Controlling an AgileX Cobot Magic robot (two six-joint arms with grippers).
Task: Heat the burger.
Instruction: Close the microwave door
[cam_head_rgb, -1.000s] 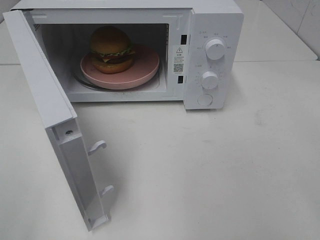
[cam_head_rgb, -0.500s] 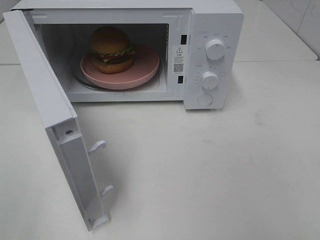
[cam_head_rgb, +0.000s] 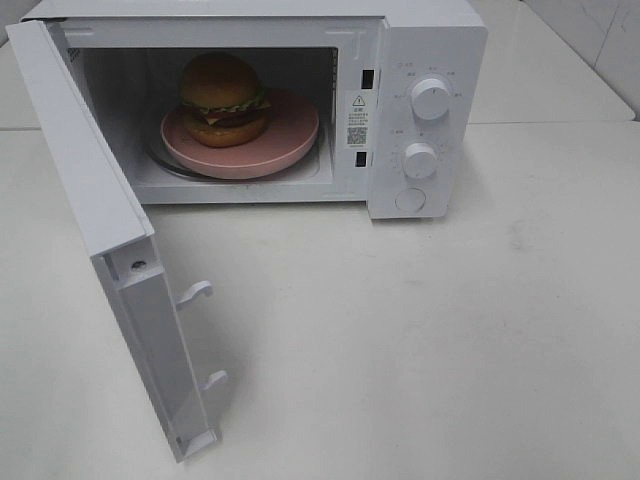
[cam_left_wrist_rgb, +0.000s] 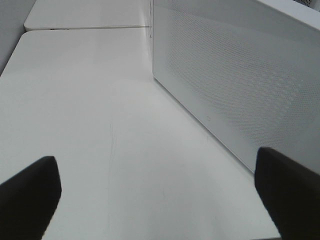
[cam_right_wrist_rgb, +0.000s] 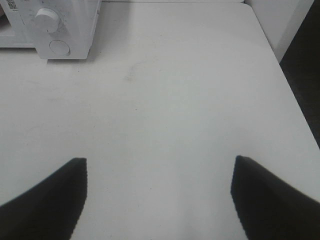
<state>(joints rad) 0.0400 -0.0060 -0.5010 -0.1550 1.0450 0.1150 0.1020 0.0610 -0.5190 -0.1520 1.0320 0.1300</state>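
Both pincers are spread wide and pinch nothing: left pincer hangs low over the tabletop, just beside the outer, dot-meshed face of the door; right pincer hangs over bare tabletop, well apart from the microwave, with the control panel ahead of it and off to one side; neither shows in the high view; burger stands upright on the pink plate inside the cavity, toward the plate's left, buns stacked vertically so there is no sideways long axis to speak of; my read: loading is done, what remains is shutting the door and setting the dials; key relation is the door, hinged on the left and swung out toward the front, its outer face turned to the left pincer, so the left arm is the nearer one to push it closed, and the burger lies beyond that panel from it; right arm is nearer to the upper knob, lower knob and round button; writing: sticker on the cavity frame carries a warning triangle and a QR code, its text lines too small to read; small marks ring both knobs, also illegible; no brand name visible.
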